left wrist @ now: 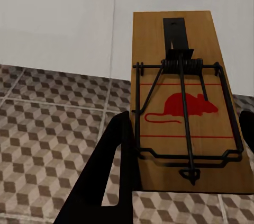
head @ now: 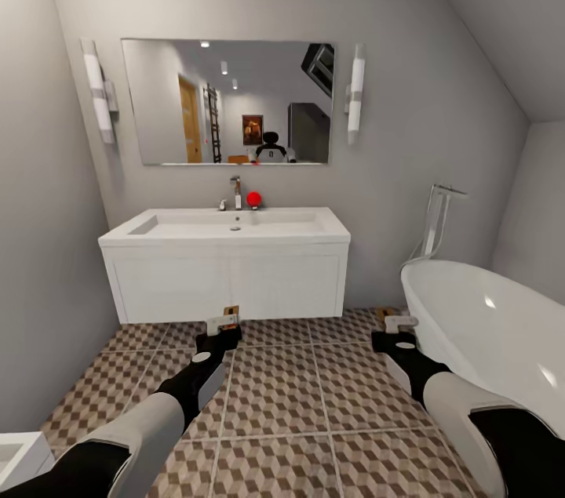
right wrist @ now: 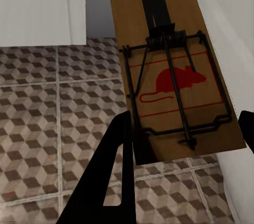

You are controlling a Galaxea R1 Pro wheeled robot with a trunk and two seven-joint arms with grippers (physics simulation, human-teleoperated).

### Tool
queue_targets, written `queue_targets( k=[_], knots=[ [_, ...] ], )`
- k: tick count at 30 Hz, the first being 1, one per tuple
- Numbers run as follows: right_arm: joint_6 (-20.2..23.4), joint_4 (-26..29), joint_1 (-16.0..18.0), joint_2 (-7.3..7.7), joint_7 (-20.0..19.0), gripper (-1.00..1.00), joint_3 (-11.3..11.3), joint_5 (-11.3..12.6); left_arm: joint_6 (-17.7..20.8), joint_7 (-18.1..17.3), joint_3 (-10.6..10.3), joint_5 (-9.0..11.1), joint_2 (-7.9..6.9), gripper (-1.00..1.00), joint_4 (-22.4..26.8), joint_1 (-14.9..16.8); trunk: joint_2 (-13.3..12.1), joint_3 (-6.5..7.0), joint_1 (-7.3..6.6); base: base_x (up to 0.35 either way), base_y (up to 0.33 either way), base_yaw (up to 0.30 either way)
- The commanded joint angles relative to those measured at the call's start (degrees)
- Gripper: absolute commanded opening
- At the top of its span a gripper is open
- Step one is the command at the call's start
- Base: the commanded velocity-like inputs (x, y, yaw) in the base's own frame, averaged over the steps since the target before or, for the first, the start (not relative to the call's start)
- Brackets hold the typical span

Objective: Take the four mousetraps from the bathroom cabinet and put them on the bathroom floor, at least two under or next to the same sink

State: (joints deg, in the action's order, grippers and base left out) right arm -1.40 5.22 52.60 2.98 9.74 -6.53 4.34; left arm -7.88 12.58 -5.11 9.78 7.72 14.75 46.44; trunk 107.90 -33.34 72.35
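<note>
Each of my two grippers holds one mousetrap above the bathroom floor (head: 298,396). In the head view, the left gripper (head: 220,328) is shut on a mousetrap (head: 231,312) just in front of the white vanity under the sink (head: 235,225). Over by the bathtub, the right gripper (head: 397,328) is shut on another mousetrap (head: 386,314). Seen from the left wrist, the left gripper (left wrist: 185,123) clamps a wooden trap (left wrist: 180,75) with a red mouse print. The right wrist view has the right gripper (right wrist: 185,121) clamping a like trap (right wrist: 169,75). The cabinet is in view.
A white oval bathtub (head: 486,333) fills the right side, close to my right arm, with a chrome filler (head: 438,219) behind it. Above the chrome tap (head: 235,192) and a red ball (head: 253,198) hangs a mirror (head: 227,102). A white object's corner (head: 16,455) sits low left.
</note>
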Motion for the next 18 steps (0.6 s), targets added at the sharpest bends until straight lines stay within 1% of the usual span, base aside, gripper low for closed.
queue_targets(
  k=[1, 8, 11, 18],
  knots=[
    [-0.15, -0.09, 0.05, -0.01, 0.15, -1.0, -0.49, 0.42, -0.23, 0.33, -0.51, 0.56, -0.01, -1.0, -0.05, 0.05, 0.45, -0.25, 0.22, 0.0, 0.0, 0.0],
    [-0.7, -0.48, 0.05, -0.12, 0.17, -1.0, -0.5, 0.41, -0.29, 0.31, -0.51, 0.54, -0.01, -1.0, -0.06, 0.05, 3.25, -1.5, 1.76, 0.0, 0.0, 0.0],
    [-1.34, -0.57, 0.05, -0.15, 0.19, -1.0, -0.5, 0.46, -0.16, 0.29, -0.48, 0.88, -0.08, -1.0, -0.25, 0.05, 4.46, -2.04, 2.42, 0.0, 0.0, 0.0],
    [-2.12, -1.79, 0.05, -0.27, 0.16, -1.0, -0.54, 0.44, -0.41, -0.27, -0.44, 0.79, -0.8, -1.0, -3.65, 0.05, 7.27, -3.3, 3.95, 0.0, 0.0, 0.0]
  ],
)
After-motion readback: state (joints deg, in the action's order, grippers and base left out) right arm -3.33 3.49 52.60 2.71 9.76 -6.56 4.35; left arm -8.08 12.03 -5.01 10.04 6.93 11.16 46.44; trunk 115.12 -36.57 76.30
